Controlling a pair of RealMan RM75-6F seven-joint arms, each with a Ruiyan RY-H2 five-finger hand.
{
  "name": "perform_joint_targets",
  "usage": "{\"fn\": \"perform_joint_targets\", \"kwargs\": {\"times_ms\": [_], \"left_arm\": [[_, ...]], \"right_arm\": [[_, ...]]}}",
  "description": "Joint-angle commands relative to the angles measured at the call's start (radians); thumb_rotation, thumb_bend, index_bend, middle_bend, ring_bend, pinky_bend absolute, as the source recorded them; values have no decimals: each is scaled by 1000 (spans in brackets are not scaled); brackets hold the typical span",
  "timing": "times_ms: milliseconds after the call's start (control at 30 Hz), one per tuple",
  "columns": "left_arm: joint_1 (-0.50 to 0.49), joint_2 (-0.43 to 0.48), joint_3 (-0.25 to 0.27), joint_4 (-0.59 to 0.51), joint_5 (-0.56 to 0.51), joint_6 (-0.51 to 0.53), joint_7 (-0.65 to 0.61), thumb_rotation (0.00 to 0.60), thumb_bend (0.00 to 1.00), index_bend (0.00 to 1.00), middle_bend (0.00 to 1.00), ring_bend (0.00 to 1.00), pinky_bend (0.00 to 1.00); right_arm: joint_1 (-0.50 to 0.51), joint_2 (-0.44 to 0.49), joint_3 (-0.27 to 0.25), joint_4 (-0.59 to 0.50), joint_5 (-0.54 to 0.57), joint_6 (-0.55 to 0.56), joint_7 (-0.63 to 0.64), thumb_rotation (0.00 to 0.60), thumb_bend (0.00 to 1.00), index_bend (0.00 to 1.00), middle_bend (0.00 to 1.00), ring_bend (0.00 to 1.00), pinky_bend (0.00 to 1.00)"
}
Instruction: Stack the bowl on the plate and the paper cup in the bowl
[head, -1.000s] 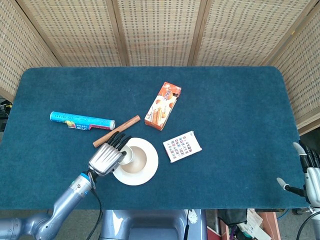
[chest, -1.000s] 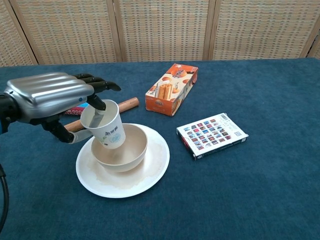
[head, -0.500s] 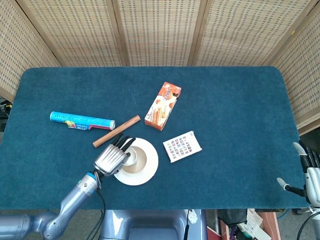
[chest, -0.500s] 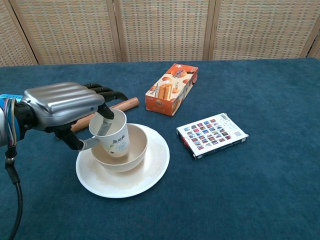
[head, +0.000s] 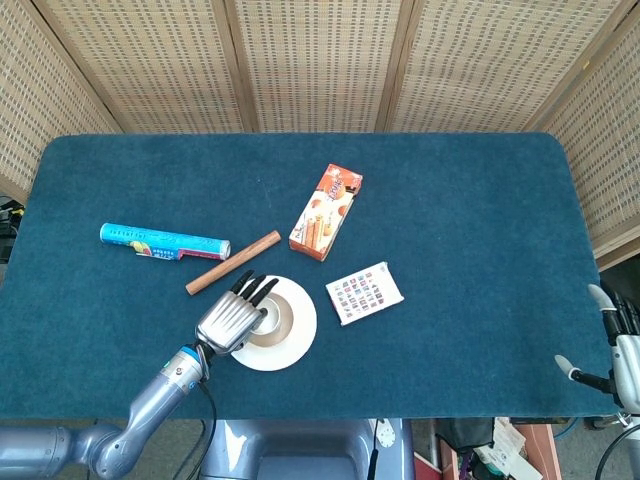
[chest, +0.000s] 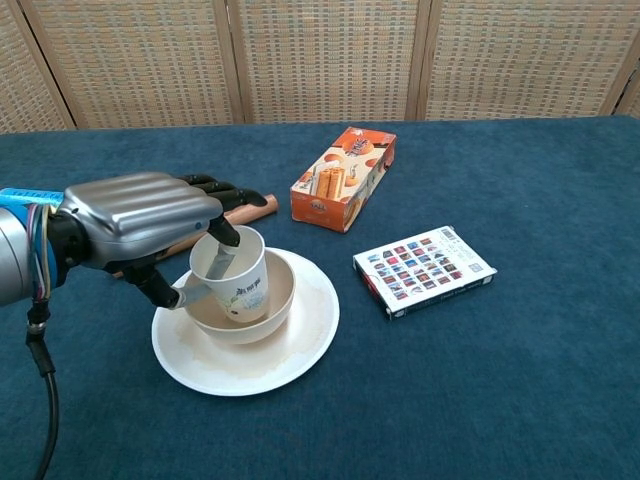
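Head view: high, looking steeply down, takes in the whole blue desk (head: 460, 220) out to the wicker screens (head: 320, 60). Far off; things read small.

Chest view: low, near the front edge, angled down across the desk toward the screens. Close in.

Shared: plate (head: 295, 345) (chest: 300, 350), orange box (head: 326, 212) (chest: 343, 178), card pack (head: 364, 293) (chest: 425, 270).

even, bright diffuse light in both views; no hard shadows, only a soft one under the plate (chest: 290, 350). mild sheen on the left hand (chest: 140, 215) metal shell. focus sharp throughout; chest view shows slight wide-angle bowing at the edges.
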Motion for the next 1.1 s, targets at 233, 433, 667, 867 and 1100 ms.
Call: {"fn": "perform_joint_targets", "kwargs": {"times_ms": [233,433,667,867,1100], "left_arm": [[-9,-3,6,1,-12,22,4,600,321,428,0,0,0],[-8,6,12,-5,-1,35,-17,600,318,426,0,0,0],[8,49,15,-47,38,68,-66,600,318,426,0,0,0],[47,127,18,-112,118,128,-144,600,318,416,0,0,0],[148,201,49,-117,243,282,-220,600,260,250,0,0,0]], "right_arm": [[1,-1,-1,0,-4,1,-3,600,146,0,0,0,0],[0,-2,0,2,-3,1,-1,600,146,0,0,0,0],[1,-2,-1,1,-5,0,-5,600,145,0,0,0,0],[1,-3,-2,0,-8,2,-10,600,146,0,0,0,0],[3,-6,-3,1,-10,-1,-22,600,146,0,0,0,0]]}}
